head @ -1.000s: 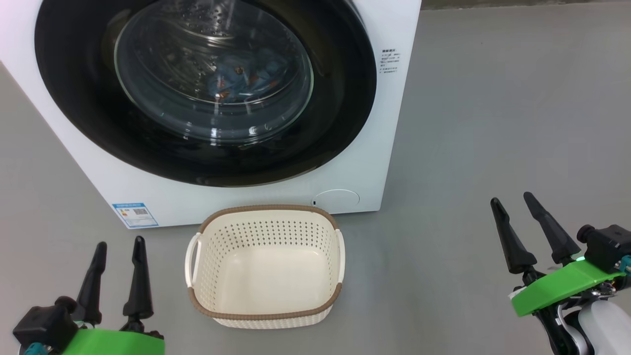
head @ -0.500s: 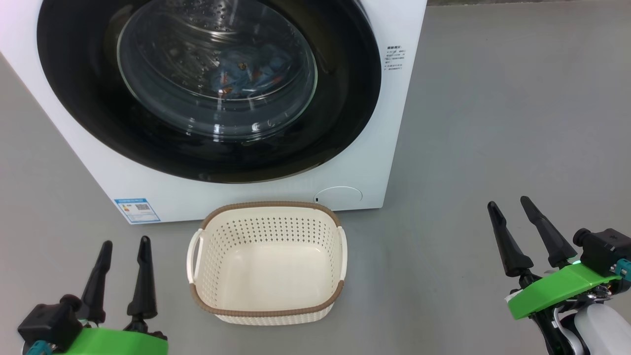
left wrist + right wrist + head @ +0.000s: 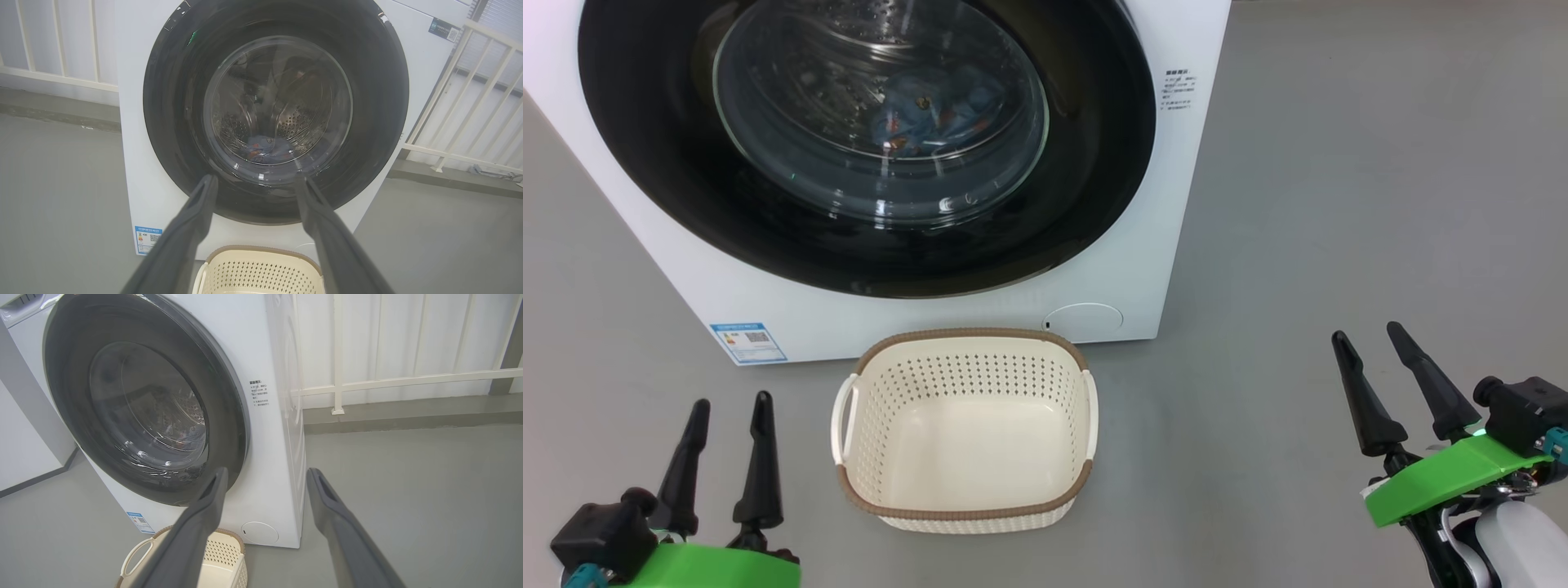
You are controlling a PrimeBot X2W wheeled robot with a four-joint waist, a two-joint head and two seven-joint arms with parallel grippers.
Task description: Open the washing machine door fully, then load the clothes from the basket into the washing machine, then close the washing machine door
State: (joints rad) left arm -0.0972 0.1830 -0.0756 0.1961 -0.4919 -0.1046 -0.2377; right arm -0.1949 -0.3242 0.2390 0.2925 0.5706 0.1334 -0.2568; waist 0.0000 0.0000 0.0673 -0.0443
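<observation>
The white washing machine [image 3: 1176, 245] stands ahead with its door [image 3: 1094, 163] shut flat against the front. Through the door's glass, blue clothes [image 3: 939, 110] lie in the steel drum. The cream basket [image 3: 968, 335] sits on the floor just in front of the machine, and its inside is bare. My left gripper [image 3: 732, 402] hovers open to the basket's left. My right gripper [image 3: 1365, 333] is open far to the right. The left wrist view looks between open fingers [image 3: 192, 220] at the door [image 3: 376, 102] and the basket [image 3: 261, 269]. The right wrist view shows the door [image 3: 65, 375] at an angle.
Grey floor [image 3: 1339, 204] stretches out to the right of the machine. A white railing [image 3: 367, 379] runs behind it, and a pale wall or cabinet [image 3: 24, 437] stands at its other side. A blue label [image 3: 747, 343] and a round cap [image 3: 1085, 317] mark the lower front panel.
The whole head picture has shifted slightly, so the camera has moved. Both grippers stay open in about the same places, and the door and basket have not moved.
</observation>
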